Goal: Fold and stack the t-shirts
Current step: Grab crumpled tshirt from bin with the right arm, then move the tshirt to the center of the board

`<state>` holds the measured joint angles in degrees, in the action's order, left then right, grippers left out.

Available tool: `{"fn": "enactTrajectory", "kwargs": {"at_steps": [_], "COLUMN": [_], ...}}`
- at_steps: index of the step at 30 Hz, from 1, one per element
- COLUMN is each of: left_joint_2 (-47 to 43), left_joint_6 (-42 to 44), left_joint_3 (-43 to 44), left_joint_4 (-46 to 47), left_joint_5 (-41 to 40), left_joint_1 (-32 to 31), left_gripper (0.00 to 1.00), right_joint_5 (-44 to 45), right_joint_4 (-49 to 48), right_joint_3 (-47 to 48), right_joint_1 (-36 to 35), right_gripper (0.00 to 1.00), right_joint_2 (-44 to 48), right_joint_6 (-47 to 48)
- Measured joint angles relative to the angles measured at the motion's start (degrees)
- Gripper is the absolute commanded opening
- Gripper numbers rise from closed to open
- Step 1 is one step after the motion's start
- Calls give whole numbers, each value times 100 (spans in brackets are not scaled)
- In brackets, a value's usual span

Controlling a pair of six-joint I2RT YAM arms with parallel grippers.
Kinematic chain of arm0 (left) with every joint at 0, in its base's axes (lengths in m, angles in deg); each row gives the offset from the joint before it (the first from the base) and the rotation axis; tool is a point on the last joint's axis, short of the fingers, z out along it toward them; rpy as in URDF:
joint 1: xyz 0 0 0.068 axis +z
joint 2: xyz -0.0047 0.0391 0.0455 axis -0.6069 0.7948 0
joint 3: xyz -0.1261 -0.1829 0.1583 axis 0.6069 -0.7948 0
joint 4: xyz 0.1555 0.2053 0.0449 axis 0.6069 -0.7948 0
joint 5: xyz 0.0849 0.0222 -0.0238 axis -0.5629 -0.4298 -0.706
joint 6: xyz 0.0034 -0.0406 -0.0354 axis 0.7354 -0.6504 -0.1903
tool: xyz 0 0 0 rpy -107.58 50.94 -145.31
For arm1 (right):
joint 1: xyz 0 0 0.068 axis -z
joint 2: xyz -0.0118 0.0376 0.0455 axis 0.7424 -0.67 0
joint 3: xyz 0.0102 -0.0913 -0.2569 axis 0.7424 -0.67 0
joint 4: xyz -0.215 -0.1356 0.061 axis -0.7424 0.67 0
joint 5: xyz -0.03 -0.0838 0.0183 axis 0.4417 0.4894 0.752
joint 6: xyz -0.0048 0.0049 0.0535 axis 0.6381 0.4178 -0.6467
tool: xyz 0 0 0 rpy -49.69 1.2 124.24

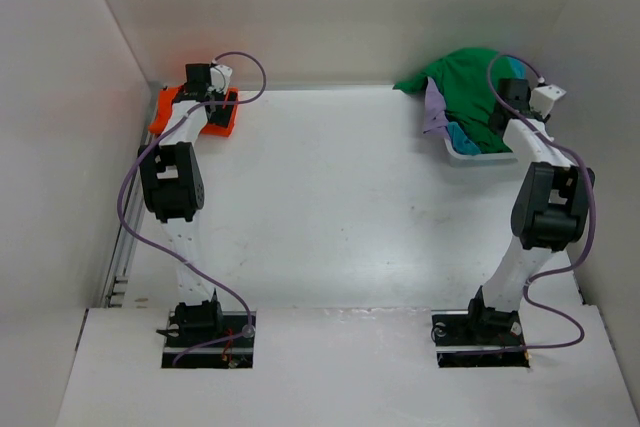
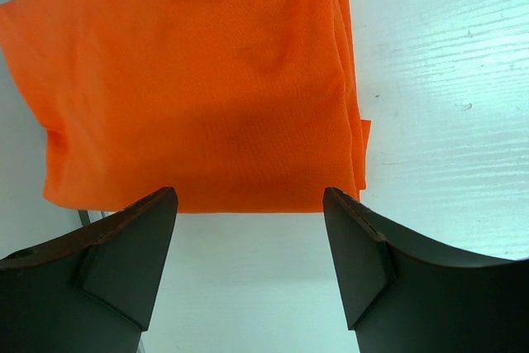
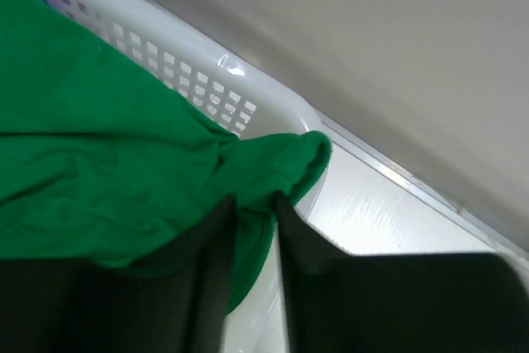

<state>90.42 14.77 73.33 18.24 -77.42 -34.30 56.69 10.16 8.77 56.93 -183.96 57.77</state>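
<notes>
The right gripper [image 3: 254, 200] is pinched onto a fold of the green shirt [image 3: 99, 171] at the rim of the white basket [image 3: 207, 80], in the upper right of the overhead view. The shirt's bulk lies left of the fingers, draped over the basket, so lifting it out probably means pulling toward the middle of the table [image 1: 330, 197]. The left gripper [image 2: 248, 204] hangs open just short of the folded orange shirt [image 2: 190, 80], at upper left.

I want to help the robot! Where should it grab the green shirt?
Grab the green shirt by its bunched fold hanging over the white basket's rim, from above: it sticks out free and thin. The right pincer pinches it there.
</notes>
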Motion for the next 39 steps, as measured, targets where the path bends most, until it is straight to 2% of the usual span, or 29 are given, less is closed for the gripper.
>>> {"fn": "enactTrajectory", "kwargs": {"at_steps": [4,13,20,25,31,35,39], "left_joint_2": [-11,-76,-535,-1191,-2050,-2577,-3025], "left_joint_6": [2,4,20,22,24,20,-9], "left_joint_3": [-24,-114,-389,-732,-1095,-1296,-1523], "left_joint_4": [2,4,-9,0,0,7,-9], "left_joint_5": [-2,-2,-11,-24,-31,-61,-90], "left_joint_1": [0,-17,-28,-55,-57,0,114], "left_gripper": [71,71,71,72,74,75,76], "right_joint_5": [-33,2,212,492,623,428,-164], "right_joint_4": [-13,-68,-579,-1401,-2841,-3950,-4656], "right_joint_3": [-11,-125,-264,-17,817,1814,2645], "right_joint_1": [11,7,-457,-1322,-2485,-4059,-5794], "right_gripper": [1,0,0,0,0,0,0], "right_joint_2": [2,83,822,1626,2533,2828,2822], "right_joint_6": [-55,46,643,1576,3180,4339,4983]}}
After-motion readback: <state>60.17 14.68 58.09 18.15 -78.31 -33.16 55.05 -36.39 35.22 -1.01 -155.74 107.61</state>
